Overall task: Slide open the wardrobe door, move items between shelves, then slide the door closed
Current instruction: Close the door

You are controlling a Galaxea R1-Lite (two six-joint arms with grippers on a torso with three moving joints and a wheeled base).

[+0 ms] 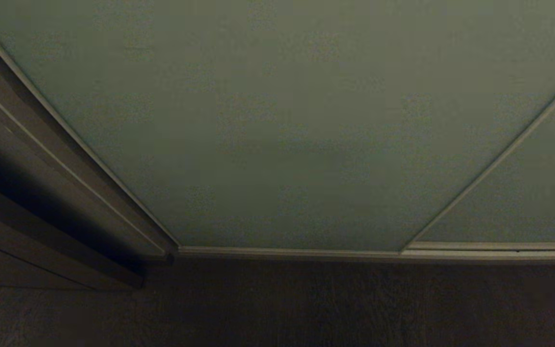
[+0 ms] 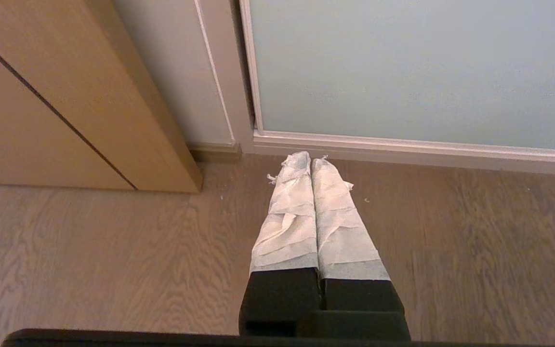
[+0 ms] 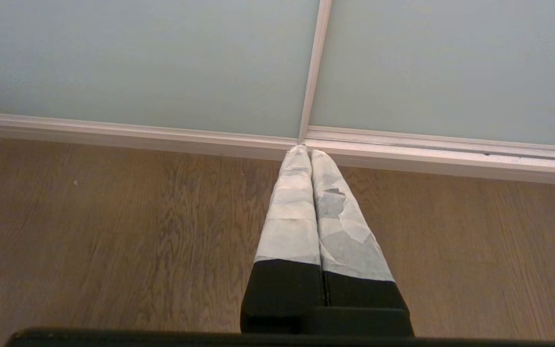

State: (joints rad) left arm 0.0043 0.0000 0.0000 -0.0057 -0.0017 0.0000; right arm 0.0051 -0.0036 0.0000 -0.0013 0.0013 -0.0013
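The sliding wardrobe door (image 1: 277,120) is a pale grey-green panel that fills the head view and stands closed; it also shows in the left wrist view (image 2: 417,67) and the right wrist view (image 3: 138,58). My left gripper (image 2: 310,161) hangs low over the wooden floor near the door's left edge, its taped fingers pressed together on nothing. My right gripper (image 3: 305,153) is shut and empty too, pointing at the seam between two panels. Neither arm appears in the head view. The items and the shelves are hidden behind the door.
A second panel (image 1: 523,193) overlaps the door on the right, seen also in the right wrist view (image 3: 451,67). A brown wooden door frame (image 2: 65,96) stands at the left. A pale bottom rail (image 3: 113,135) runs along the wooden floor (image 3: 89,241).
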